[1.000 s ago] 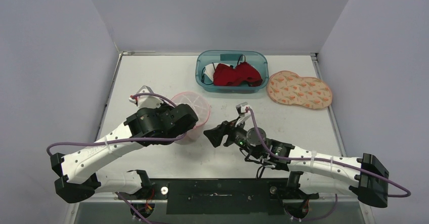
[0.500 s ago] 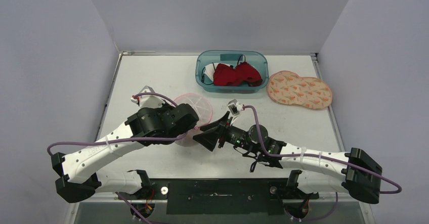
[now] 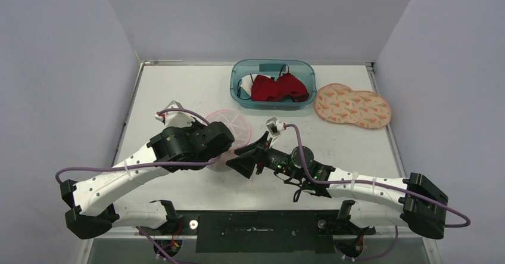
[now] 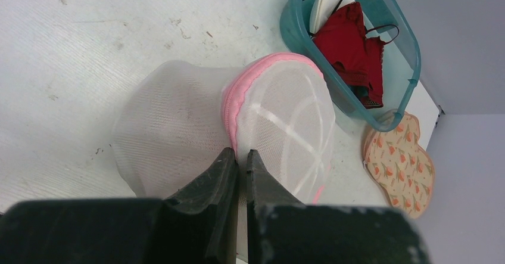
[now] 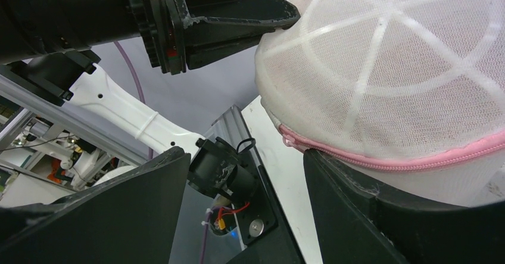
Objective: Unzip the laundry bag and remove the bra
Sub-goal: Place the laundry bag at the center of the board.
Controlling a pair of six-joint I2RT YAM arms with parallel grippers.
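Laundry bag [image 3: 232,127] now reached by right arm [image 3: 357,186]
Left jaws clenched on it; right jaws spread at the unopened zipper [image 5: 387,160]

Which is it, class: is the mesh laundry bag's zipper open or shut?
Shut, as far as visible: the pink zipper runs as one closed band around the laundry bag, no gap showing.

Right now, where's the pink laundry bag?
In the top view, the laundry bag sits left of centre, between the left gripper and right gripper, nearer than the blue tub.
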